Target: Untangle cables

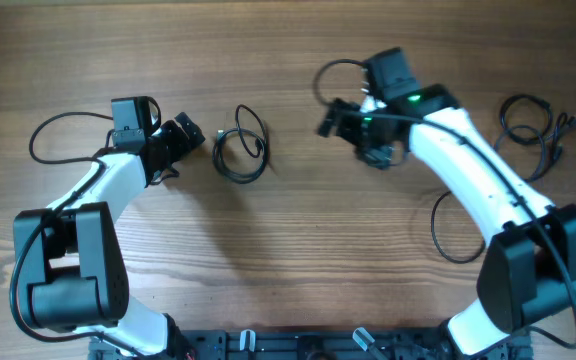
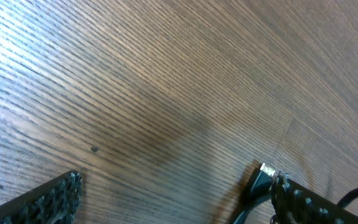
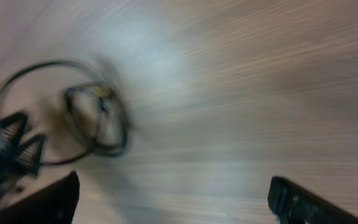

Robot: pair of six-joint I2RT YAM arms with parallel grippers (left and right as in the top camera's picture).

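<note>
Cables (image 1: pixel 240 152): two thin black ones on the tabletop (image 1: pixel 298 250), well apart.
Coiled cable (image 1: pixel 238 178): small loose loops lying flat, left of centre, between the two arms. Neither arm touches it in the overhead view.
Second cable (image 1: pixel 531 122): loose loops at the far right of the tabletop, plug ends on its right side, beyond the right arm (image 1: pixel 468 170).
Left fingers (image 1: pixel 186 132): spread wide, grasping nothing, tips just left of the coiled cable.
Left wrist view: both fingers (image 2: pixel 51 200) are low over bare wood. A plug (image 2: pixel 263 178) with a metal tip sits right beside the right-hand one; cannot tell if it touches.
Right fingers (image 1: pixel 330 118): spread wide, empty, pointing left at the coiled cable, near it but apart.
Right wrist view: blurred. The coiled cable (image 3: pixel 95 118) is ahead on the left, and only wood shows in the gap between the fingers (image 3: pixel 45 200). The left fingers (image 3: pixel 5 149) show at the left edge.
Thick wires (image 1: pixel 36 140): a loop beside each arm, apart from the cables.
</note>
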